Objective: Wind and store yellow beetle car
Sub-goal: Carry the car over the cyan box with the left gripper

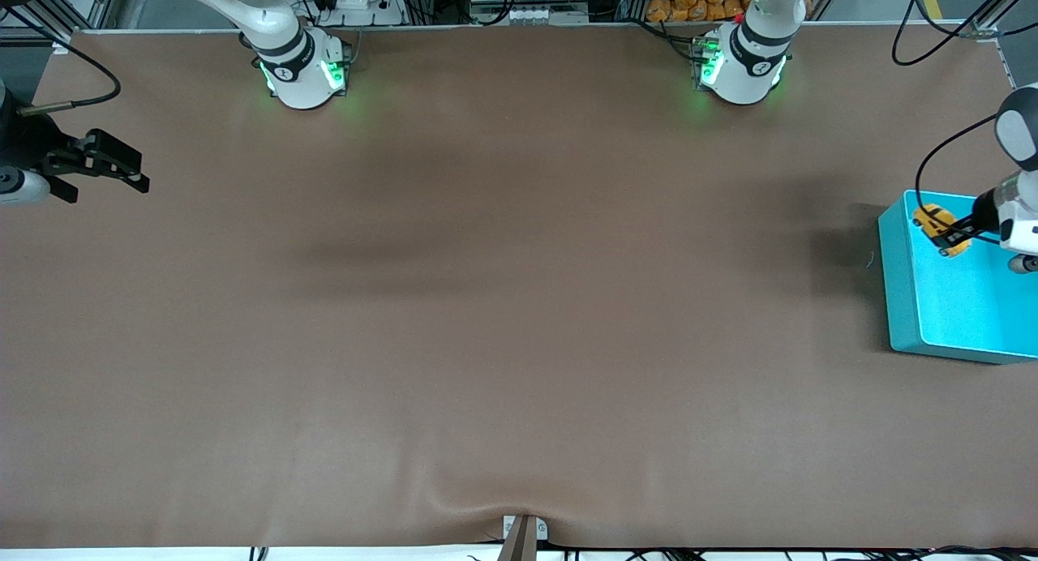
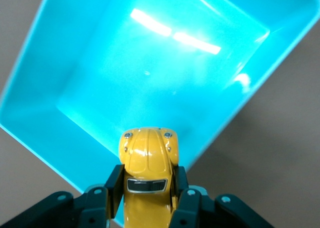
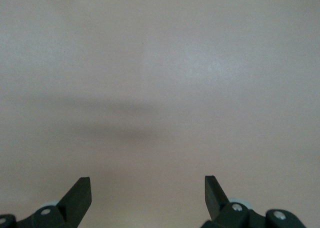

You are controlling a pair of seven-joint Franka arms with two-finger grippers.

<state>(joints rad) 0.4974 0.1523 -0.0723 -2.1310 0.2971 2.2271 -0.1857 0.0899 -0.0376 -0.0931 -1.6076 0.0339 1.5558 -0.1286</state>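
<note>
Left gripper [image 1: 947, 235] holds the yellow toy car [image 1: 941, 228] in the air over the turquoise box [image 1: 900, 285].

The jaws pinch the car's sides; the box sits at the tabletop's edge at the left arm's end. The right gripper [image 1: 122, 172] waits over the tabletop's edge at the right arm's end, jaws spread wide.

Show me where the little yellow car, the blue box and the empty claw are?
yellow beetle car [image 2: 148, 160]: left wrist view, on its rounded hood.
turquoise box [image 1: 949, 301]: front view, on its inner floor.
right gripper [image 1: 101, 165]: front view, between its open fingertips.
</note>
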